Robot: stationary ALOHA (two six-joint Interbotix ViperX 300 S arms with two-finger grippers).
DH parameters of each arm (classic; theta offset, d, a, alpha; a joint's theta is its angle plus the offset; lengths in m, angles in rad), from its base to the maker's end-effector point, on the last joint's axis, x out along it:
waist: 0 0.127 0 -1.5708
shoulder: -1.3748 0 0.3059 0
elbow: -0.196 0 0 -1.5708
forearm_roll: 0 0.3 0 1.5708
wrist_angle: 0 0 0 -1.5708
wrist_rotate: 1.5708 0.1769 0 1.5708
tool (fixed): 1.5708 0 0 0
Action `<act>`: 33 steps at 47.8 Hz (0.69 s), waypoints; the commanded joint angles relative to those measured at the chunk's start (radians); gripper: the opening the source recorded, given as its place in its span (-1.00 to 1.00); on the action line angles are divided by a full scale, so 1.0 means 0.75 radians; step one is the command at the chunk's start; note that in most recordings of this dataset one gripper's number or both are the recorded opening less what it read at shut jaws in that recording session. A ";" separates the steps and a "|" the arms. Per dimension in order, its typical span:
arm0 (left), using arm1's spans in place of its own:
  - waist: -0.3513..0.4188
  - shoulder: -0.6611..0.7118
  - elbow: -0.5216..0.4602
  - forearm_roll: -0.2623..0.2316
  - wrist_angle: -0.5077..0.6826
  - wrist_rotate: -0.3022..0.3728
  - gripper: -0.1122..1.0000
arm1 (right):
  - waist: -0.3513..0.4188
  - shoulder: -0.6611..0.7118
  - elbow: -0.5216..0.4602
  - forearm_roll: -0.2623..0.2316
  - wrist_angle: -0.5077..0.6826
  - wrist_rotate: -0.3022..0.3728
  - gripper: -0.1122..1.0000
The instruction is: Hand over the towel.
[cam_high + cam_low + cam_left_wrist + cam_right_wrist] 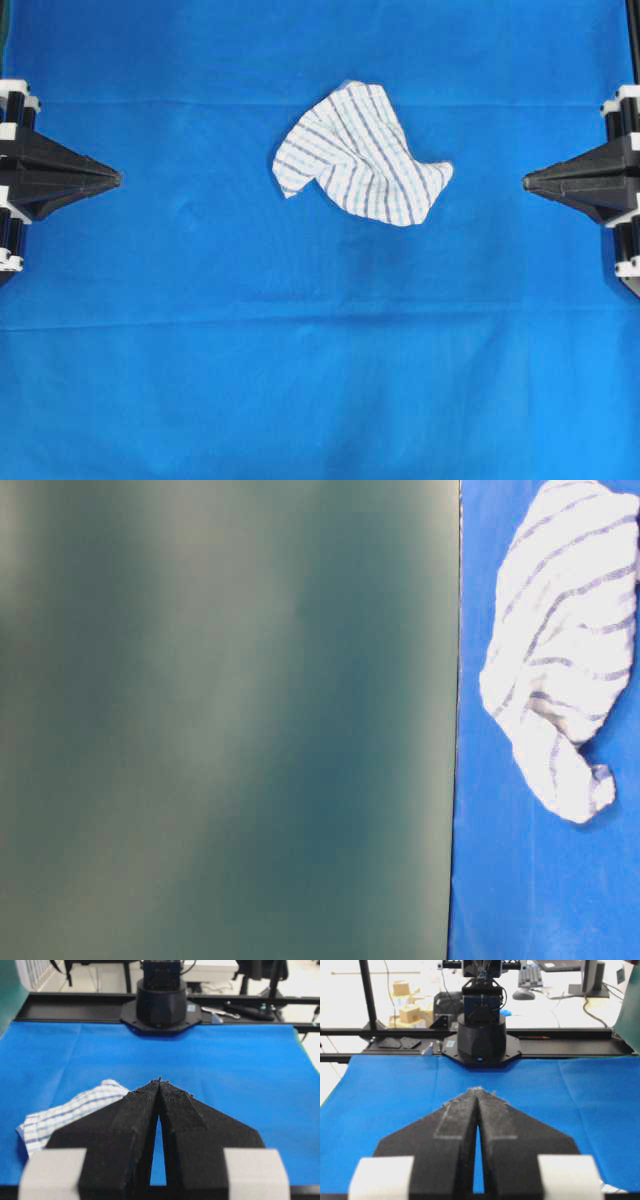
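- Blue table cover (320,400) fills almost the whole overhead view, smooth apart from a few faint horizontal creases, and it also shows as the floor of both wrist views.
- Filling the left two thirds of the table-level view is a blurred dark green panel (220,720), with a strip of the blue cover down the right edge.
- At the top centre of the left wrist view stands the black round base of the opposite arm (161,1005); the right wrist view shows the other arm's base (481,1045) in the same place, with a bright cluttered room behind it.
- The towel (360,155) lies crumpled on the cover just above the middle of the overhead view, roughly halfway between the two arms and well apart from both; nothing touches it.
- The left gripper (115,179) sits at the left edge, level with the towel, its black fingers pressed together to a point and holding nothing.
- The right gripper (528,181) mirrors it at the right edge, fingers likewise closed tip to tip and empty.
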 commanded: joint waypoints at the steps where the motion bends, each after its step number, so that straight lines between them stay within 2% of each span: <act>1: 0.004 -0.008 -0.027 -0.020 -0.014 0.012 -0.80 | -0.004 0.006 -0.039 -0.002 -0.008 -0.012 -0.80; 15: 0.061 0.033 -0.043 -0.027 -0.074 0.010 -0.80 | -0.004 -0.014 -0.067 -0.008 0.086 -0.006 -0.80; 29: 0.213 0.315 -0.153 -0.027 -0.123 0.016 -0.78 | -0.004 -0.010 -0.072 -0.008 0.086 -0.008 -0.80; 31: 0.235 0.370 -0.178 -0.027 -0.127 0.018 -0.74 | -0.004 -0.008 -0.072 -0.008 0.086 -0.008 -0.80; 33: 0.254 0.434 -0.200 -0.027 -0.129 0.018 -0.60 | -0.004 -0.004 -0.072 -0.008 0.086 -0.008 -0.80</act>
